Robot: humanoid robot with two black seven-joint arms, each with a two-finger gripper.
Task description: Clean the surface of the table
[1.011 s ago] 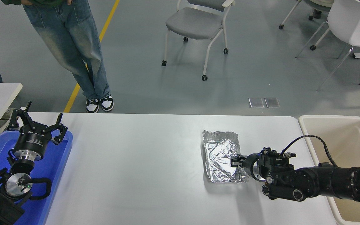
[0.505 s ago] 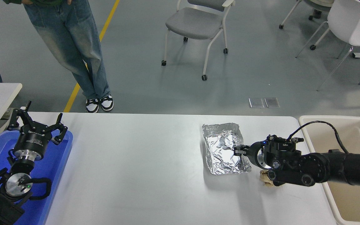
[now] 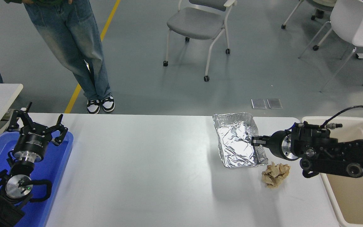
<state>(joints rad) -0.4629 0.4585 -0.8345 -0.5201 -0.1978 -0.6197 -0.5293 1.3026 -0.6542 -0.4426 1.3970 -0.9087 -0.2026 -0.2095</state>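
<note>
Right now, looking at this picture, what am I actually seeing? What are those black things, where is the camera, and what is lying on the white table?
The camera sits high on a robot's head, looking down over the table surface. The black things are its two arms. The left gripper, a claw with its fingers spread, is parked over a blue tray at the lower left. The right gripper reaches in from the right and is pinched on the edge of a crinkled foil tray. Just in front of that lies a crumpled ball of brown paper, untouched. A beige bin stands off the table's right end. A person in jeans stands on the far side, and chairs stand behind.
</note>
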